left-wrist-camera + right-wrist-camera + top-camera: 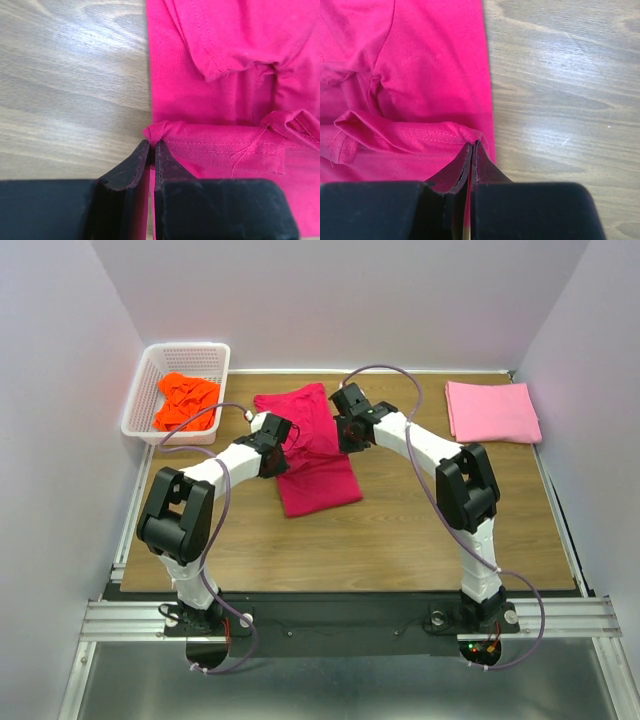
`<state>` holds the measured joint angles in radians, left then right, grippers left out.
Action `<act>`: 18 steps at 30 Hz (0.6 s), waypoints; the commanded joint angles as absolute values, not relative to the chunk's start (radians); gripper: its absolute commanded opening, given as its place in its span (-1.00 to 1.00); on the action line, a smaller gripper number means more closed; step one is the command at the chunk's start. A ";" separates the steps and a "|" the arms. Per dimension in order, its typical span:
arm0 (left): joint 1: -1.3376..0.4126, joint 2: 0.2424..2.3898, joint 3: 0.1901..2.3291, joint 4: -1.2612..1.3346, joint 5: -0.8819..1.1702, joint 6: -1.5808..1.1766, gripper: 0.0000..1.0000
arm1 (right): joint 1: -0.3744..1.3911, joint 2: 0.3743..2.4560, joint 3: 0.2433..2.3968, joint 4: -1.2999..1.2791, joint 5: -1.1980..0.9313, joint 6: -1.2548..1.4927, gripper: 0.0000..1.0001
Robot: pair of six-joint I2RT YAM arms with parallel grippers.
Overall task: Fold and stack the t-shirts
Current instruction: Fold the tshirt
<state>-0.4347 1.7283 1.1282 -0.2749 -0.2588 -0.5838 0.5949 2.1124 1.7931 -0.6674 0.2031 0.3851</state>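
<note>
The crimson-red t-shirt [315,465] lies partly folded in the middle of the table. My left gripper [274,452] is shut on its hemmed left edge; in the left wrist view the gripper [152,144] pinches a bunched corner of the red t-shirt [215,75]. My right gripper [347,430] is shut on the opposite edge; in the right wrist view it [472,145] pinches the hem of the red t-shirt [420,75]. The light pink t-shirt [492,411] lies folded at the back right. The bright orange t-shirt [185,400] is crumpled in the basket.
The white lattice basket [150,390] stands at the back left corner. Bare wooden table [400,540] lies in front of the red shirt. White walls close in the left, back and right sides.
</note>
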 commanded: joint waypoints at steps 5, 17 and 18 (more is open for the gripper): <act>-0.413 1.721 1.127 -0.230 -0.319 -0.558 -1.00 | 0.581 2.151 1.833 -0.594 0.258 0.364 -0.99; -0.410 1.683 1.101 -0.193 -0.304 -0.523 -0.84 | 0.581 2.154 1.851 -0.586 0.247 0.338 -0.56; -0.410 1.677 1.104 -0.199 -0.304 -0.523 -0.78 | 0.581 2.134 1.856 -0.586 0.238 0.334 -0.44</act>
